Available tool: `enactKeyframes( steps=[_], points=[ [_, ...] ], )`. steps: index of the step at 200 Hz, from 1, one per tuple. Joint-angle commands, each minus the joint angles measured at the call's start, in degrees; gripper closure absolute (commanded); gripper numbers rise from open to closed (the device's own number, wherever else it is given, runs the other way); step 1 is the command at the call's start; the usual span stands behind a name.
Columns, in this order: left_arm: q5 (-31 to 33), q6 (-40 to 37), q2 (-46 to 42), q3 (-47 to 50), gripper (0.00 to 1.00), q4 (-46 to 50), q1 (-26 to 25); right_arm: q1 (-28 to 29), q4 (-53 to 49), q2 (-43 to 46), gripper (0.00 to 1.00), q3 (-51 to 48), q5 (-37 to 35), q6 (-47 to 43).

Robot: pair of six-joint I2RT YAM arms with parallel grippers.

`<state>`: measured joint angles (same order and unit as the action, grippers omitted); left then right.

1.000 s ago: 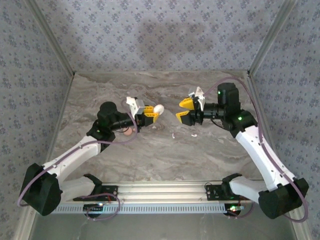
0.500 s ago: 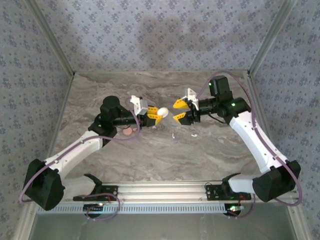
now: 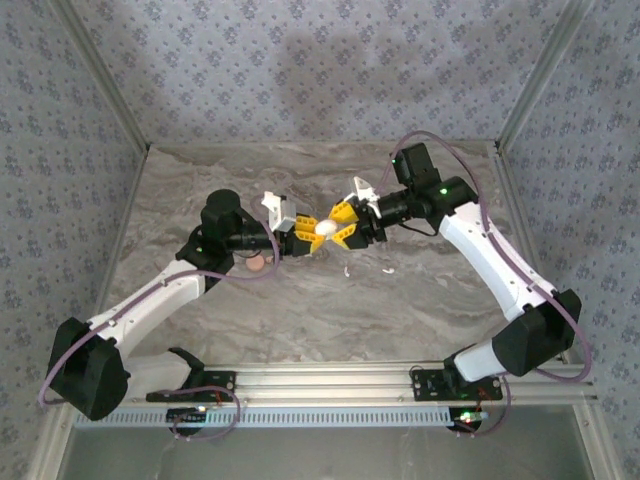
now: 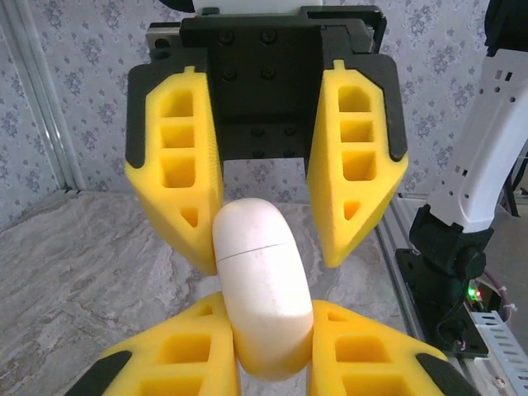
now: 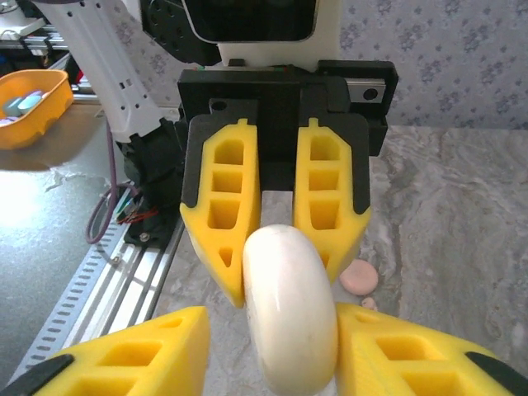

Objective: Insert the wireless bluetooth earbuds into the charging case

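The right tool [image 3: 342, 222] has swung in from the right and now meets the left tool [image 3: 308, 238] above the grey marbled table [image 3: 300, 330]. The left tool is clamped on one end of the glossy white egg-shaped plastic charging case [image 3: 323, 229]. The right tool's jaws stand apart, straddling the free end. The shell looks light, stiff and slippery, so it is best held on the broad faces, clear of the seam. Two tiny white earbuds [image 3: 347, 270] lie on the table nearby, and a small pink disc [image 3: 257, 263] lies beside the left arm.
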<state>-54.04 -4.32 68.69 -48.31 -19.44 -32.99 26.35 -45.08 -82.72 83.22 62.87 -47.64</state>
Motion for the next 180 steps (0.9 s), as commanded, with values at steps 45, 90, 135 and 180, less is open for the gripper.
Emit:
enactKeyframes(
  steps=[45,90,135,180],
  points=[
    [-0.8,-1.2,-0.8,-2.7,0.82,0.0,0.3,0.8,-6.2,-0.4,0.81,2.6,0.2,-4.0],
    [5.6,-11.6,-1.9,-5.4,0.47,14.5,0.3,0.5,-9.1,2.7,0.82,1.5,-11.9,-5.3],
    [13.3,-25.0,-1.3,-8.6,0.46,30.1,0.1,2.8,-11.3,5.8,0.82,-0.6,-30.0,-5.4],
    [14.1,-27.3,0.1,-9.6,0.46,33.1,-0.6,6.6,-10.8,4.6,0.82,-0.4,-33.0,-4.7]
  ],
)
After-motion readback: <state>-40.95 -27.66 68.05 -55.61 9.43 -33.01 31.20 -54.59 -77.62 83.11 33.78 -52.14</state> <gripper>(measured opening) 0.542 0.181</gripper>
